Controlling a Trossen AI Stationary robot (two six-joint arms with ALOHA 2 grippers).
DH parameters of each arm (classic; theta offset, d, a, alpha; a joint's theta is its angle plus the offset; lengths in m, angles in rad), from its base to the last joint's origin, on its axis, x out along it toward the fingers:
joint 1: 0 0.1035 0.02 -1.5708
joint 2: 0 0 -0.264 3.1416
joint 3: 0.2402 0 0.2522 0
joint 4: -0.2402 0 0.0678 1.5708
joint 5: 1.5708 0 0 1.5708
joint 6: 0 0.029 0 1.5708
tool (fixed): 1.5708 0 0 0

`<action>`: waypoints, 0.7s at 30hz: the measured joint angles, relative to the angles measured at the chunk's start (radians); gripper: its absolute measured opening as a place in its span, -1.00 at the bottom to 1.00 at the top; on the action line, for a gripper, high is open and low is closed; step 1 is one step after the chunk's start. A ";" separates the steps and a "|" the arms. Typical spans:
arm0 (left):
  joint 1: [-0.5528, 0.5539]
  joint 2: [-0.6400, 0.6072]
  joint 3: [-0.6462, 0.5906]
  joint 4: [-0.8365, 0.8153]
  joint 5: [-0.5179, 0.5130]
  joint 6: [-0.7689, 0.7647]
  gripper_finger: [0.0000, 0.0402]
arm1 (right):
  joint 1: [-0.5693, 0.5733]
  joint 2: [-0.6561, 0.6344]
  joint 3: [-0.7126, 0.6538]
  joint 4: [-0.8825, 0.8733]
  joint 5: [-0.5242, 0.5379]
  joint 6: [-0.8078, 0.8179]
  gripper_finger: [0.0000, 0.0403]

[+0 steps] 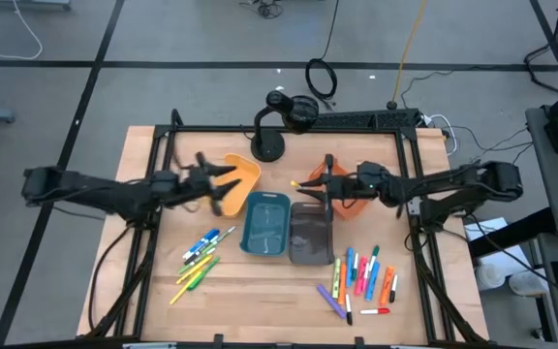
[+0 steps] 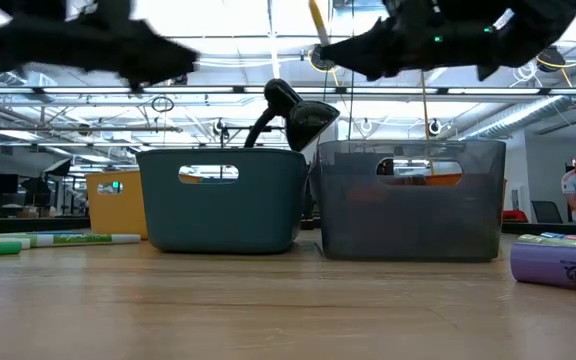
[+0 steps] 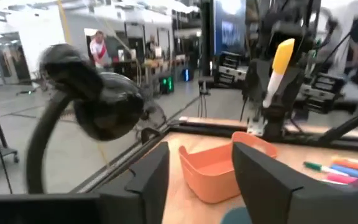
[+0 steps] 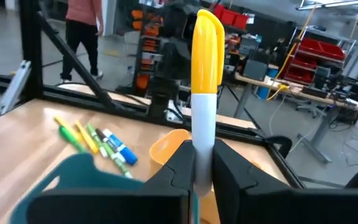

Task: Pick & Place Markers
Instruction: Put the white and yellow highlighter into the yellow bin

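Teal bin (image 1: 266, 223) beside grey bin (image 1: 310, 233); contents unclear.

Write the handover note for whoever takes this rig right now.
Right gripper: shut on a yellow-capped marker, held upright over the gap between the yellow and orange bins.
Left gripper: open, empty, above the yellow bin.
Done: nothing visible in the teal bin; other bins' contents unclear.
Left: green, yellow and blue markers beside the teal bin; mixed markers in front of the grey bin.

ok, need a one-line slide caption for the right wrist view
Right gripper shut on a yellow-capped marker, held upright above the gap between the yellow bin and orange bin.
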 joint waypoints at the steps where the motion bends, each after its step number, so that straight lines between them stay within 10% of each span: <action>1: 0.000 0.065 0.053 0.000 0.005 0.011 0.02 | 0.004 0.022 0.016 -0.001 0.000 -0.007 -0.88; 8: -0.023 0.405 0.351 0.037 0.291 0.227 0.26 | 0.029 0.085 0.072 0.039 0.000 -0.012 -0.88; 21: -0.028 0.602 0.532 0.060 0.323 0.173 0.27 | 0.118 0.049 0.070 0.027 0.061 -0.013 -0.88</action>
